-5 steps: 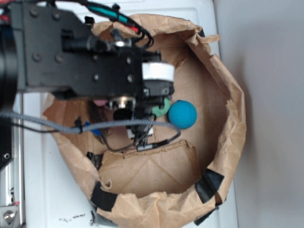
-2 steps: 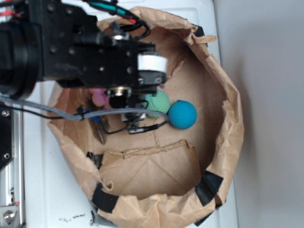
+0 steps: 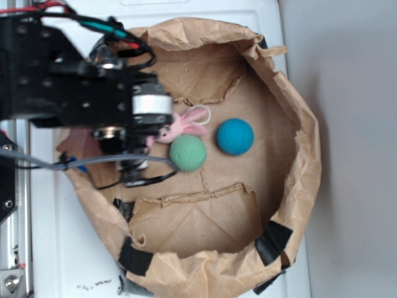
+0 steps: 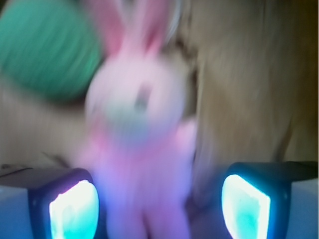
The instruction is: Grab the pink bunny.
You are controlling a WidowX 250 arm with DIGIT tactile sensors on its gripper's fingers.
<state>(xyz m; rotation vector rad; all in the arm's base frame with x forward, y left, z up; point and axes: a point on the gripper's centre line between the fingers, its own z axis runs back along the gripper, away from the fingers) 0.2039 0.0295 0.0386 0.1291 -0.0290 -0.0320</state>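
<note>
Leftward retreat of the black gripper (image 4: 159, 199) uncovers the fluffy pink plush bunny (image 3: 178, 126); fingers spread, straddling its body, beside the green knitted ball (image 3: 188, 153).

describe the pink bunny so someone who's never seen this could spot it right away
Look inside the crumpled brown paper bag with black tape on its rim. Near the black robot arm, beside the green knitted ball, lies the small fluffy pink plush bunny. Unlike the green ball and the round blue ball, it has long ears and a white string loop.

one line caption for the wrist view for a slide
Blurred pink bunny between the open tool's fingers, green ball behind it.
</note>
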